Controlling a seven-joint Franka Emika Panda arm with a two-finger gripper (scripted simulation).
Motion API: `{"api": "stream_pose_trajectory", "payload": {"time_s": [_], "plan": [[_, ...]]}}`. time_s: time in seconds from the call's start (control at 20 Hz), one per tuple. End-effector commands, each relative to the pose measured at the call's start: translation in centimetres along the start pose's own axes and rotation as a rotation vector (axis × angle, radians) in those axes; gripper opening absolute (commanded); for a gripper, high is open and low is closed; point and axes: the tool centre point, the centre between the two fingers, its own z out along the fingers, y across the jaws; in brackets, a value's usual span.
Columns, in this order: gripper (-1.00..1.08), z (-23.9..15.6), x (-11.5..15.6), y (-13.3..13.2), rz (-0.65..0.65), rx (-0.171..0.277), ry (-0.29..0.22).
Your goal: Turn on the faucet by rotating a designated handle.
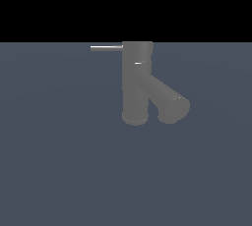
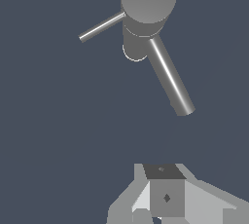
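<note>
Now — faucet (image 1: 136, 85) upright | handle (image 1: 106, 47) sideways, untouched | pincer (image 2: 165, 203) well apart — opening unclear

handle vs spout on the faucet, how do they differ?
The handle is a thin, pale rod; the spout is a thick, dull grey cylinder. The handle sticks out level from the faucet's top toward the exterior view's left; the spout angles down from lower toward its right. Both are straight and untouched.
</note>
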Motion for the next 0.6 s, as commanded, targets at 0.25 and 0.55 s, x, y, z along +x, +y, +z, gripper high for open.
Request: {"api": "stream_pose_trajectory", "payload": {"time_s": [0.25,0.55], "plan": [[-1.0,1.8,4.1,-2.0,0.186,0.022,-0.002],[-1.0,3.6,7.3,-3.6,0.338,0.033,-0.003]]}}
